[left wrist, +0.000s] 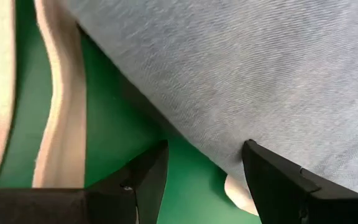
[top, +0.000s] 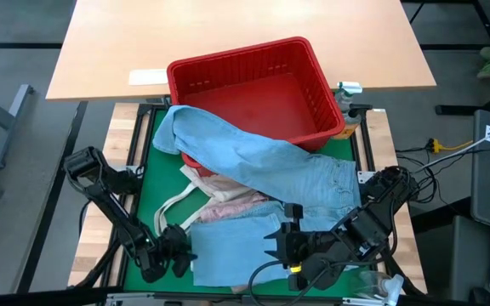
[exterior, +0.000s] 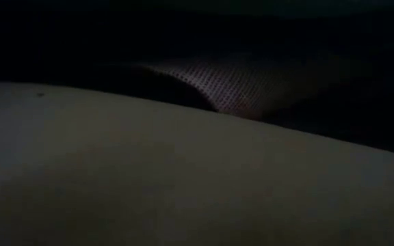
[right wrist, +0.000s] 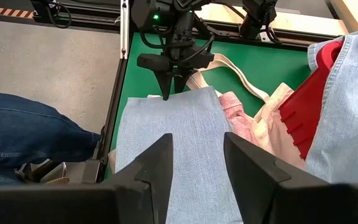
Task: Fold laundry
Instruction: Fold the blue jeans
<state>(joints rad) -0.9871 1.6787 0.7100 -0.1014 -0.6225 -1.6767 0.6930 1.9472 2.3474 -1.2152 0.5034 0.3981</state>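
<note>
Jeans light blue denim, draped from red basket rim across green mat on desk, leg end near front edge. Left end effector at middle of leg's end edge, fingers released, spread at denim edge. Right end effector above same leg, fingers parted, grasping nothing. Mottled pink top and white tote bag underneath jeans.

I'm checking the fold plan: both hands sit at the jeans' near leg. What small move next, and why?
Probably close the left hand on the middle of the jeans leg's end edge: its fingers stand open at that edge, over the green mat, nothing held. The right hand hangs open over the same leg.
</note>
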